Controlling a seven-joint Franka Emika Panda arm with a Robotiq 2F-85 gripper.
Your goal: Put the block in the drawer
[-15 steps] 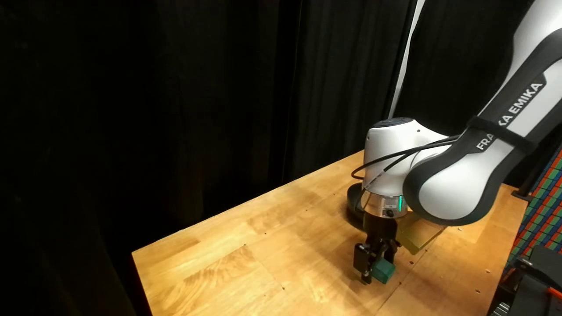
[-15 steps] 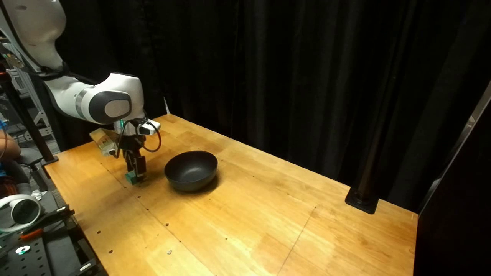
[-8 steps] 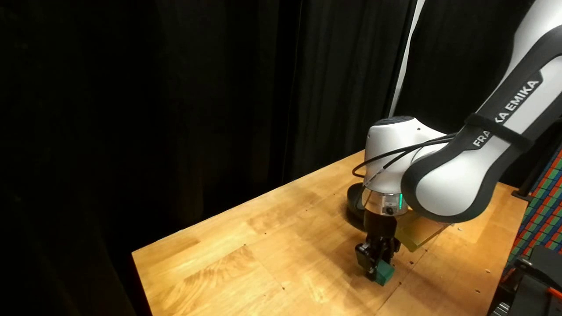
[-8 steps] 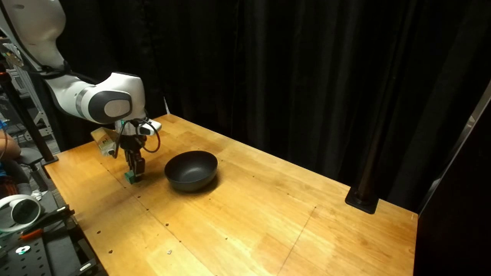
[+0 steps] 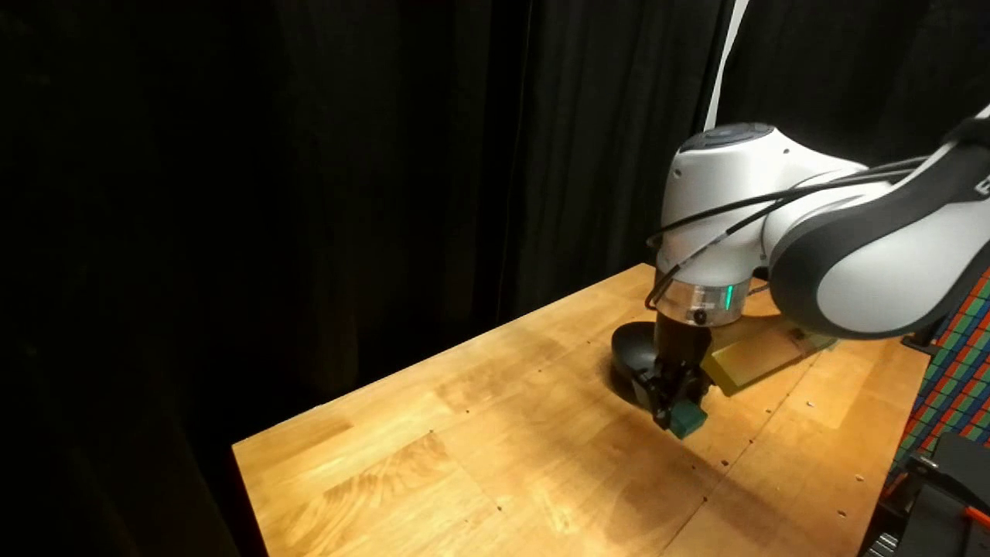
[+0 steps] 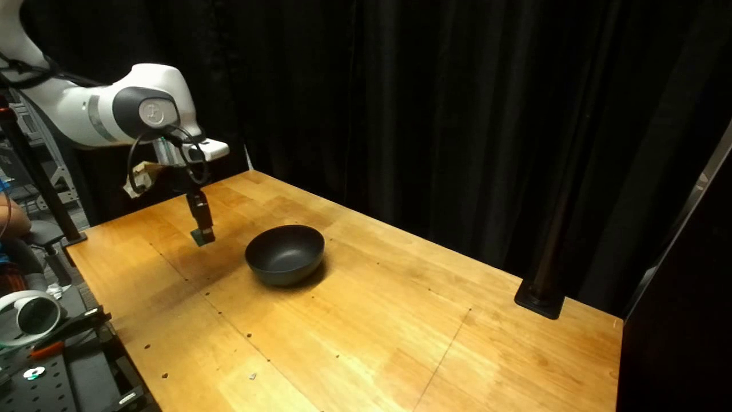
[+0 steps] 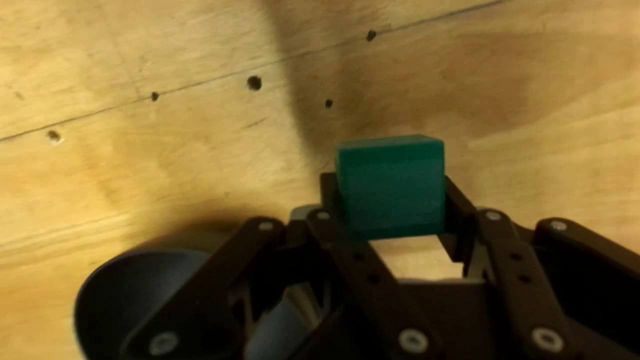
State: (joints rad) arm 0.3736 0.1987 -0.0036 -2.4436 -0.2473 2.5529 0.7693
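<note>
The pincer (image 7: 392, 205) has hold of the green block (image 7: 392, 182). Its two fingers (image 7: 457, 202) press on the left and right sides of the block. The gap between them is just as wide as the block, no more. In the wrist view the front of the block sticks out past the fingers.

In both exterior views the block looks to be up in the air, off the desk (image 6: 400, 297). In an exterior view the dark bowl (image 6: 285, 275) sits on the desk to the right of the block, near it but not touching. In an exterior view the bowl (image 5: 633, 348) is to the left and farther away, with the pincer in front of part of it.

So I think the first part of the job is done: the block is picked up. What is left is to carry it, bring it down and let it go. I would call that about half way. The block is not inside anything yet. I can see no drawer, so I can't tell how far the block has to go. The bowl could hold it, but the block is not over the bowl.
</note>
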